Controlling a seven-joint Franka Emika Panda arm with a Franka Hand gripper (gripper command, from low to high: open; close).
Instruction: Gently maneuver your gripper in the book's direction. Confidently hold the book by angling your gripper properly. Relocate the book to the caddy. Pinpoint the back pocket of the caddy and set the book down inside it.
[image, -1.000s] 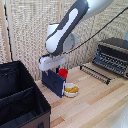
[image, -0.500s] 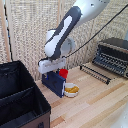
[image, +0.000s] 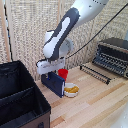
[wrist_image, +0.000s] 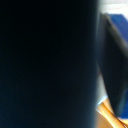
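The thin dark blue book (image: 52, 83) still stands on the pale wooden table (image: 95, 102), at 3 o'clock from the big black fabric caddy (image: 22, 102). The white-topped gripper (image: 50, 73) seems to be closing around the book's top edge.

Dark navy-blue book (image: 53, 83) with a pale page edge. Behind it a bright red cup (image: 62, 73). A white bowl (image: 71, 89) holds something yellow-orange. Black fabric caddy (image: 20, 101) — plain, unpatterned. White-and-grey robot arm (image: 67, 27). Silver-black toaster oven (image: 113, 56). Light wood table (image: 95, 102) — pale tan grain.
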